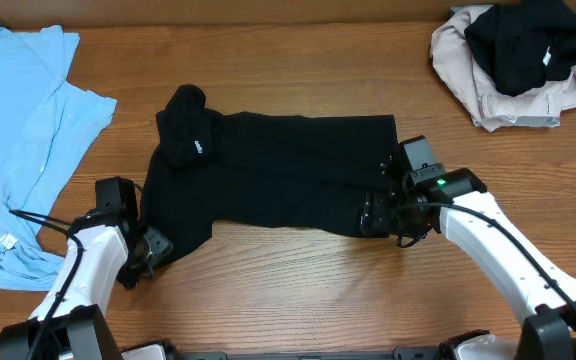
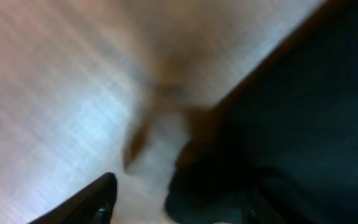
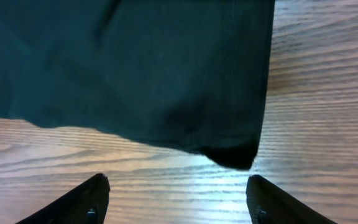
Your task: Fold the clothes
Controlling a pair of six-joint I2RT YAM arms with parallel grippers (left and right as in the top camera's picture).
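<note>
The clothes, a plain black garment (image 1: 278, 170), lie spread flat in the middle of the wooden table, with a folded sleeve and a small white label at its upper left. My left gripper (image 1: 153, 248) is at the garment's lower left corner. In the blurred left wrist view its jaws (image 2: 179, 205) are open, and a black fabric corner (image 2: 278, 124) lies between them on the right side. My right gripper (image 1: 378, 215) is at the lower right corner. In the right wrist view its jaws (image 3: 176, 193) are open and empty, just short of the garment's corner (image 3: 232, 155).
A light blue shirt (image 1: 28, 130) with a small red mark lies at the left edge. A heap of beige and black clothing (image 1: 513, 60) sits at the back right. Bare wood (image 1: 298, 290) runs along the front.
</note>
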